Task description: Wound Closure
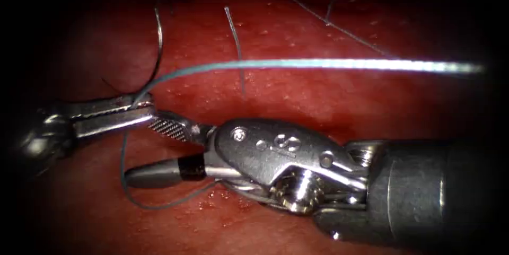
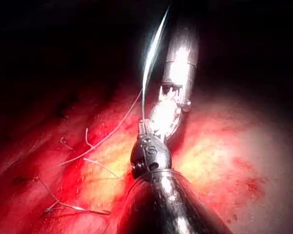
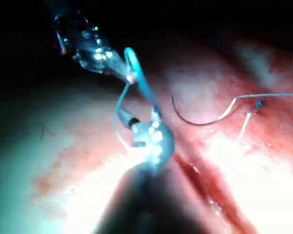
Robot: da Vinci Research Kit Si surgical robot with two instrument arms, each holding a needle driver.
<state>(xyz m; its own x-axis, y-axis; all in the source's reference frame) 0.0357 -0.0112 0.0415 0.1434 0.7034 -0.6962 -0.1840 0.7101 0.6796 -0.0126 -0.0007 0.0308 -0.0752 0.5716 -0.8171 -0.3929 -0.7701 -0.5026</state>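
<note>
My left tool (image 1: 142,104) reaches in from the left with its jaws shut on the thread (image 1: 318,64), which runs taut from there to the right. A slack loop of the thread (image 1: 125,178) hangs below those jaws and curls around my right tool's lower jaw. My right tool (image 1: 140,149) stands open and holds nothing, its upper jaw tip just under the left tool's tip. A thin dark curved needle (image 1: 159,43) lies on the tissue (image 1: 297,101) behind the left tool, with neither tool holding it. The needle (image 3: 198,121) lies flat beyond the right tool (image 3: 151,139).
Cut ends of thread (image 1: 236,48) stick up from the tissue behind the tools, and another strand (image 1: 339,24) crosses the back right. Pale thread ends (image 2: 88,141) lie on the tissue beside the left tool (image 2: 150,153). Red fluid wets the surface.
</note>
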